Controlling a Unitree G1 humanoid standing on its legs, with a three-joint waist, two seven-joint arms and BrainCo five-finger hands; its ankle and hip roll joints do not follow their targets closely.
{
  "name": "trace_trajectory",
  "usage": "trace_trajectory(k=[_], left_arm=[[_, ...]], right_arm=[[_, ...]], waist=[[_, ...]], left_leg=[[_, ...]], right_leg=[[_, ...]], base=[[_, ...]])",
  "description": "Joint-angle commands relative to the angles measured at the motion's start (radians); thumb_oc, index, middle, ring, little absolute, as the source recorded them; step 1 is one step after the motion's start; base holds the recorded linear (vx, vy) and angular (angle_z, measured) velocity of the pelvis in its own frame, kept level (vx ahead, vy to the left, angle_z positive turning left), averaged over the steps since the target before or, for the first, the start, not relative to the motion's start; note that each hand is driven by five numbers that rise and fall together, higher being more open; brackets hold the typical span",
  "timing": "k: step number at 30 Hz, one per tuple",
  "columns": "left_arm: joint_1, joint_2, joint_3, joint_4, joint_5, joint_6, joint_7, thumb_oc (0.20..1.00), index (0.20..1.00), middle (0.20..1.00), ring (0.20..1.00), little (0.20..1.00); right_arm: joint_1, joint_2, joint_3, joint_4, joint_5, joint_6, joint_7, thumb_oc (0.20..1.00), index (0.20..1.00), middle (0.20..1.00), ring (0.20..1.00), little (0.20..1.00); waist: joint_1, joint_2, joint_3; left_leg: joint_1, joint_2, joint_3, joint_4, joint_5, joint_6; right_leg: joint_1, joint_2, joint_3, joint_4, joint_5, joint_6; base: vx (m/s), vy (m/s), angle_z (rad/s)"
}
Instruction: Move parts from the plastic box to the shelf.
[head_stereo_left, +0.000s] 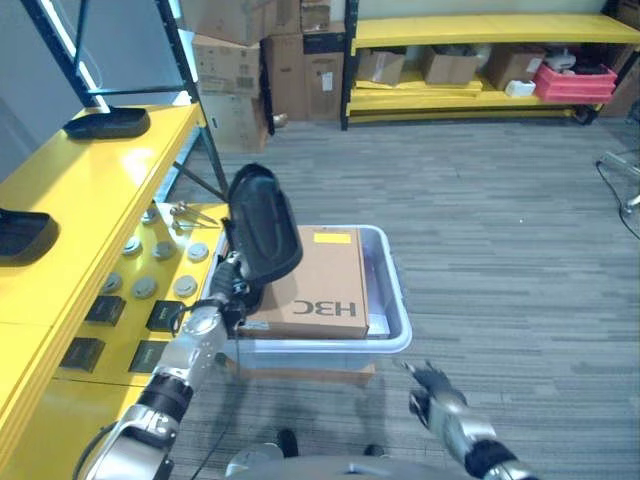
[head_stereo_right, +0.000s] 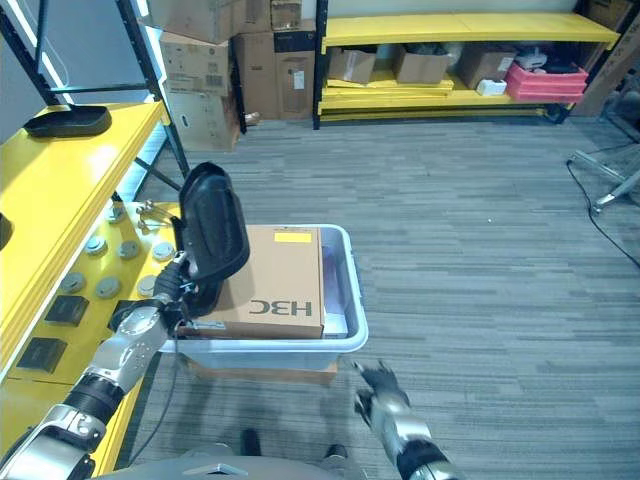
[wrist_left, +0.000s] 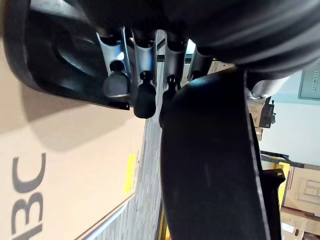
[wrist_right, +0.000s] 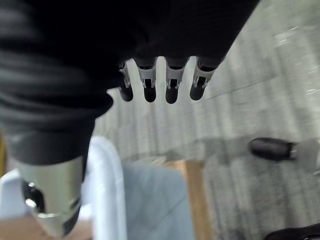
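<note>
Black and moulded, the part (head_stereo_left: 262, 222) in hand stands upright above the plastic box (head_stereo_left: 395, 300), the left hand (head_stereo_left: 228, 285) curled round its lower end at the box's corner nearest the shelf (head_stereo_left: 60, 200); the left wrist view shows the fingers (wrist_left: 144, 82) hooked inside its rim. By my reading the carry is about half made: the part is lifted clear but not yet set down. Two similar black parts (head_stereo_left: 106, 123) already lie on the shelf's yellow top, so some of the work looks done. A brown carton (head_stereo_left: 320, 285) fills most of the box, and I cannot see whether more parts lie under it. The right hand (head_stereo_left: 432, 395) hangs empty, fingers straight, near the box's front. Grey carpet floor (head_stereo_left: 500, 230) runs to a far yellow rack (head_stereo_left: 480, 30) stacked with cardboard cartons.
</note>
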Motion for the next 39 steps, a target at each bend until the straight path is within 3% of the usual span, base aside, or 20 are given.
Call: trace_trajectory(k=[1,7,11,13,14,17,18,19,21,24,28,30,31,32,35,36,37,39], left_arm=[[-0.085,0.094,0.071,-0.114,-0.033,-0.196,0.005,0.200,0.200,0.200,0.200,0.200],[0.008,0.124,0.206,-0.280,-0.001,-0.201,0.081,0.200,0.200,0.200,0.200,0.200],[0.098,0.113,0.282,-0.362,0.097,-0.251,0.127,0.200,0.200,0.200,0.200,0.200],[0.124,0.110,0.313,-0.395,0.127,-0.265,0.120,0.200,0.200,0.200,0.200,0.200],[0.134,0.109,0.325,-0.411,0.115,-0.264,0.087,0.200,0.200,0.200,0.200,0.200],[0.140,0.104,0.331,-0.420,0.118,-0.267,0.094,0.200,0.200,0.200,0.200,0.200],[0.144,0.100,0.325,-0.418,0.124,-0.274,0.114,0.200,0.200,0.200,0.200,0.200],[0.146,0.104,0.316,-0.410,0.141,-0.285,0.151,0.200,0.200,0.200,0.200,0.200],[0.150,0.105,0.318,-0.401,0.130,-0.287,0.158,0.200,0.200,0.200,0.200,0.200],[0.169,0.112,0.341,-0.403,0.140,-0.287,0.147,0.200,0.200,0.200,0.200,0.200],[0.183,0.141,0.374,-0.408,0.136,-0.274,0.118,0.200,0.200,0.200,0.200,0.200],[0.174,0.158,0.380,-0.402,0.148,-0.261,0.110,0.200,0.200,0.200,0.200,0.200],[0.154,0.170,0.372,-0.385,0.157,-0.251,0.108,0.200,0.200,0.200,0.200,0.200],[0.149,0.173,0.367,-0.379,0.157,-0.250,0.108,0.200,0.200,0.200,0.200,0.200],[0.127,0.184,0.342,-0.354,0.180,-0.246,0.126,0.200,0.200,0.200,0.200,0.200],[0.111,0.191,0.315,-0.345,0.183,-0.239,0.153,0.200,0.200,0.200,0.200,0.200],[0.099,0.194,0.305,-0.341,0.179,-0.233,0.162,0.200,0.200,0.200,0.200,0.200],[0.077,0.194,0.290,-0.333,0.183,-0.220,0.175,0.200,0.200,0.200,0.200,0.200]], right_arm=[[0.005,-0.015,-0.089,0.147,-0.097,-0.120,0.118,1.000,1.000,1.000,1.000,1.000],[0.065,-0.029,-0.089,0.250,-0.279,-0.080,0.185,1.000,1.000,1.000,1.000,1.000],[0.101,-0.027,-0.044,0.244,-0.390,-0.056,0.185,1.000,1.000,1.000,1.000,1.000],[0.127,-0.028,-0.034,0.231,-0.398,-0.059,0.184,1.000,1.000,1.000,1.000,1.000],[0.151,-0.024,-0.031,0.218,-0.395,-0.065,0.173,1.000,1.000,1.000,1.000,1.000],[0.169,-0.022,-0.026,0.208,-0.391,-0.078,0.161,1.000,1.000,1.000,1.000,1.000],[0.178,-0.018,-0.021,0.188,-0.389,-0.082,0.151,1.000,1.000,1.000,1.000,1.000],[0.174,-0.021,-0.006,0.168,-0.384,-0.079,0.143,1.000,1.000,1.000,1.000,1.000],[0.158,-0.020,0.005,0.159,-0.387,-0.064,0.142,1.000,1.000,1.000,1.000,1.000],[0.140,-0.012,0.023,0.142,-0.389,-0.051,0.140,1.000,1.000,1.000,1.000,1.000],[0.131,0.013,0.032,0.114,-0.372,-0.051,0.139,1.000,1.000,1.000,1.000,1.000],[0.133,0.025,0.033,0.087,-0.354,-0.038,0.126,1.000,1.000,1.000,1.000,1.000],[0.139,0.035,0.027,0.064,-0.334,-0.024,0.117,1.000,1.000,1.000,1.000,1.000],[0.141,0.036,0.026,0.062,-0.329,-0.024,0.115,1.000,1.000,1.000,1.000,1.000],[0.150,0.044,0.011,0.057,-0.336,-0.021,0.116,1.000,1.000,1.000,1.000,1.000],[0.149,0.033,0.007,0.073,-0.336,-0.035,0.136,1.000,1.000,1.000,1.000,1.000],[0.148,0.030,0.005,0.083,-0.332,-0.044,0.146,1.000,1.000,1.000,1.000,1.000],[0.143,0.025,0.003,0.109,-0.327,-0.065,0.162,1.000,1.000,1.000,1.000,1.000]], waist=[[-0.027,-0.009,-0.023],[0.015,-0.026,-0.008],[0.055,-0.035,0.025],[0.061,-0.035,0.043],[0.056,-0.031,0.053],[0.045,-0.030,0.055],[0.030,-0.027,0.058],[0.025,-0.025,0.057],[0.035,-0.025,0.055],[0.064,-0.027,0.045],[0.101,-0.031,0.024],[0.104,-0.034,0.017],[0.092,-0.036,0.014],[0.085,-0.034,0.015],[0.041,-0.024,0.025],[-0.001,-0.007,0.046],[-0.015,0.006,0.056],[-0.034,0.007,0.066]], left_leg=[[-0.041,0.001,-0.202,-0.008,-0.031,-0.024],[-0.103,0.017,-0.275,-0.022,0.020,-0.074],[-0.184,0.046,-0.260,-0.009,0.067,-0.115],[-0.219,0.075,-0.199,0.002,0.092,-0.133],[-0.231,0.104,-0.116,0.007,0.108,-0.143],[-0.228,0.129,-0.037,0.004,0.111,-0.161],[-0.225,0.148,0.068,0.014,0.121,-0.160],[-0.229,0.150,0.118,0.022,0.125,-0.156],[-0.235,0.139,0.115,0.034,0.117,-0.148],[-0.238,0.107,0.086,0.068,0.076,-0.124],[-0.224,0.039,0.042,0.102,0.006,-0.066],[-0.219,0.001,0.024,0.117,-0.020,-0.030],[-0.210,-0.043,0.006,0.132,-0.051,0.009],[-0.203,-0.054,-0.001,0.134,-0.059,0.022],[-0.161,-0.101,-0.044,0.127,-0.093,0.068],[-0.127,-0.108,-0.095,0.116,-0.099,0.070],[-0.127,-0.093,-0.102,0.117,-0.080,0.068],[-0.113,-0.091,-0.136,0.118,-0.082,0.057]], right_leg=[[-0.029,-0.052,0.119,0.108,-0.077,0.090],[-0.011,0.011,0.097,0.014,-0.059,0.055],[0.015,0.030,0.036,-0.033,-0.045,0.043],[0.032,0.031,-0.024,-0.049,-0.039,0.040],[0.044,0.027,-0.074,-0.044,-0.043,0.039],[0.058,0.022,-0.115,-0.030,-0.062,0.044],[0.062,0.013,-0.170,-0.003,-0.071,0.042],[0.064,0.005,-0.198,0.019,-0.080,0.040],[0.070,0.000,-0.201,0.034,-0.094,0.034],[0.084,-0.020,-0.198,0.067,-0.125,0.033],[0.114,-0.068,-0.187,0.148,-0.180,0.055],[0.099,-0.107,-0.164,0.266,-0.172,0.078],[0.052,-0.155,-0.119,0.428,-0.126,0.103],[0.036,-0.161,-0.098,0.497,-0.101,0.107],[-0.090,-0.149,0.025,0.740,-0.029,0.120],[-0.204,-0.092,0.100,0.791,-0.035,0.098],[-0.242,-0.071,0.106,0.751,-0.018,0.067],[-0.260,-0.056,0.135,0.656,-0.004,0.059]], base=[[-0.14,-0.112,0.16],[-0.13,-0.176,0.91],[-0.13,-0.114,0.57],[-0.08,-0.047,0.68],[-0.02,0.005,1.02],[0.05,0.038,1.80],[0.15,0.167,1.62],[0.17,0.229,1.33],[0.19,0.151,1.27],[0.25,0.172,0.17],[0.28,0.208,0.18],[0.28,0.261,0.36],[0.24,0.257,0.56],[0.31,0.323,0.70],[0.19,0.164,0.69],[0.12,0.036,0.64],[0.09,-0.072,0.50],[0.17,-0.268,0.75]])
